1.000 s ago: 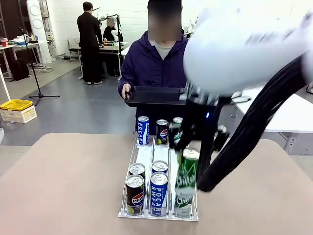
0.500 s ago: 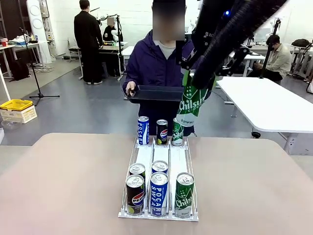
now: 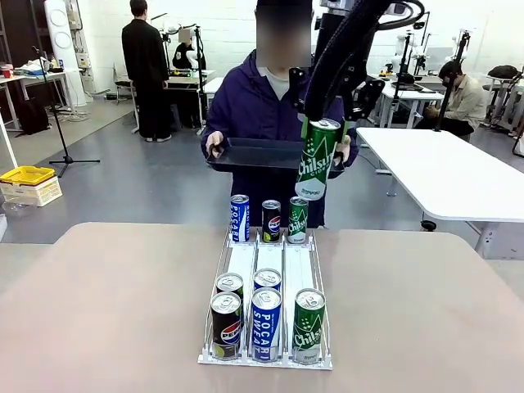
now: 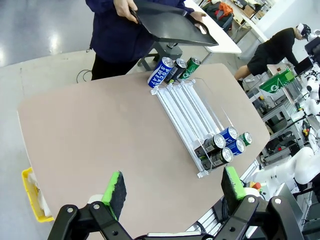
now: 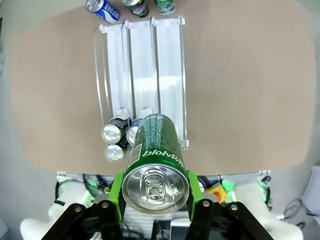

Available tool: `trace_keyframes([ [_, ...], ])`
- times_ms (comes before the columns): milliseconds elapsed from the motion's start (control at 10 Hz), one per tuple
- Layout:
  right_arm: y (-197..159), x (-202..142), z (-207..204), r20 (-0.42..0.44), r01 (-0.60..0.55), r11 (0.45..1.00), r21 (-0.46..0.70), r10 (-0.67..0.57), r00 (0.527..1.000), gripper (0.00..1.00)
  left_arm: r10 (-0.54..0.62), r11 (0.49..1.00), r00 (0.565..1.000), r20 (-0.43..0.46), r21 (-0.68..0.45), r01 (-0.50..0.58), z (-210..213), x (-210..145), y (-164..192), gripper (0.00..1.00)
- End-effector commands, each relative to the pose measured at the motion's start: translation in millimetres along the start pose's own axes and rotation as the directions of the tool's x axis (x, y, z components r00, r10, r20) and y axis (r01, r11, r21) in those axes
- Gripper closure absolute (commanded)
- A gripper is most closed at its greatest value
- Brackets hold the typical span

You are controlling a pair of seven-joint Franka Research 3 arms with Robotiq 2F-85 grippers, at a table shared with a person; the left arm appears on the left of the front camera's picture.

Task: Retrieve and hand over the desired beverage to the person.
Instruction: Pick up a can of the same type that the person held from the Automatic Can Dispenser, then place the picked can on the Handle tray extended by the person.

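Observation:
My right gripper (image 3: 326, 115) is shut on a green Chilsung can (image 3: 317, 161) and holds it tilted in the air, just in front of the black tray (image 3: 250, 154). The person (image 3: 246, 106) in the dark hooded jacket holds that tray at chest height with both hands. In the right wrist view the can (image 5: 155, 162) sits between the green pads (image 5: 116, 192) of my right gripper (image 5: 155, 189), high above the rack (image 5: 142, 70). My left gripper (image 4: 174, 186) hangs open over the table's near side, far from the rack (image 4: 192, 117) and the tray (image 4: 172, 25).
The clear three-lane rack (image 3: 266, 266) stands mid-table. Blue Pocari (image 3: 239, 218), Pepsi (image 3: 271, 220) and green cans (image 3: 297, 219) stand at its far end. More cans stand at its near end, a green one (image 3: 309, 325) among them. A white table (image 3: 458, 176) stands to the right.
My right arm has lifted the green can from just above the rack's right lane up to tray height by the person. The person has raised the tray slightly.

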State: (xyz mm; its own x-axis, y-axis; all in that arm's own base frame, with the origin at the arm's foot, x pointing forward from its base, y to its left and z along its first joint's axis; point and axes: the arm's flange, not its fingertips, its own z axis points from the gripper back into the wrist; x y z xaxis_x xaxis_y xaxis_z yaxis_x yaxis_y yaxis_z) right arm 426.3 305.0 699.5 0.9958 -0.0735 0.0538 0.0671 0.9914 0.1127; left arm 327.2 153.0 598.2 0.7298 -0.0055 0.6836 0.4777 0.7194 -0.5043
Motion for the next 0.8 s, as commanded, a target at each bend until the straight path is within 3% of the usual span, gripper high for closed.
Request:
trace_keyframes([
  [0,-1.8,7.4,15.5,-0.002,-0.01,1.0,0.009,0.01,1.0,0.61,-0.02,1.0,1.0,0.014,-0.011,0.02,0.4,0.4,0.7,0.0],
  [100,0.0,0.0,0.0,0.0,0.0,1.0,0.0,0.0,1.0,0.61,-0.02,1.0,1.0,0.014,-0.011,0.02,0.4,0.4,0.7,0.0],
  [700,0.0,0.0,0.0,0.0,0.0,1.0,0.0,0.0,1.0,0.61,-0.02,1.0,1.0,0.014,-0.011,0.02,0.4,0.4,0.7,0.0],
])
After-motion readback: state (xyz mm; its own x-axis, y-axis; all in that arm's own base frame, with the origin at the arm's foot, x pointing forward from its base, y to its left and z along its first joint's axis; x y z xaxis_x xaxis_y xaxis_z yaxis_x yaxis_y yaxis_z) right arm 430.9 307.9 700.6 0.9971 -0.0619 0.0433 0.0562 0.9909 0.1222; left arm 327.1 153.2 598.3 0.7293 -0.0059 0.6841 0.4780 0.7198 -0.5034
